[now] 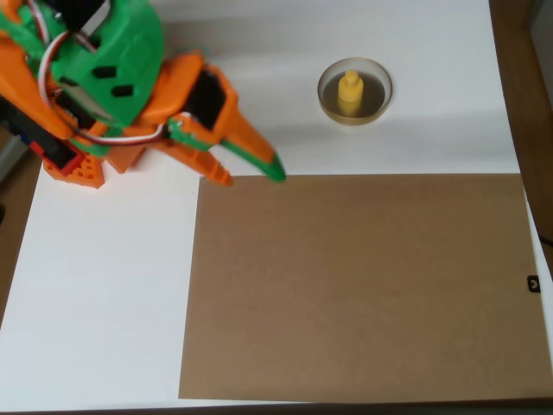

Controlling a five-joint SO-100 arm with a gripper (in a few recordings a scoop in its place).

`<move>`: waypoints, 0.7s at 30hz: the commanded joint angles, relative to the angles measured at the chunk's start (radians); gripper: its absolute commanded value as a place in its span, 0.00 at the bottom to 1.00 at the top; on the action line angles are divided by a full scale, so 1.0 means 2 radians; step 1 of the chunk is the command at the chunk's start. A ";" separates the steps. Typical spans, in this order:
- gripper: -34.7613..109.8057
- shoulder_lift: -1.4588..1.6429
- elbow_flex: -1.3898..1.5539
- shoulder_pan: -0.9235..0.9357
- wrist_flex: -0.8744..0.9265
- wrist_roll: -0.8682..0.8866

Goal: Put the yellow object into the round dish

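The yellow object point(350, 92) is standing upright inside the dish point(327, 97) on the white table point(104, 285), while the gripper point(251, 174), fingers slightly apart and empty, is hovering well left of it.

A white table point(104, 303) is seen from overhead, partly covered by a big brown sheet point(363, 285). The round dish point(355, 111) is set on the bare white part, just beyond the sheet.
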 commanded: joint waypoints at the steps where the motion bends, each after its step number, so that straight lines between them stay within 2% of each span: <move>1: 0.39 0.035 0.026 0.045 -0.036 0.001; 9: 0.38 0.034 0.090 0.125 -0.111 0.029; 21: 0.36 0.063 0.163 0.202 -0.157 0.061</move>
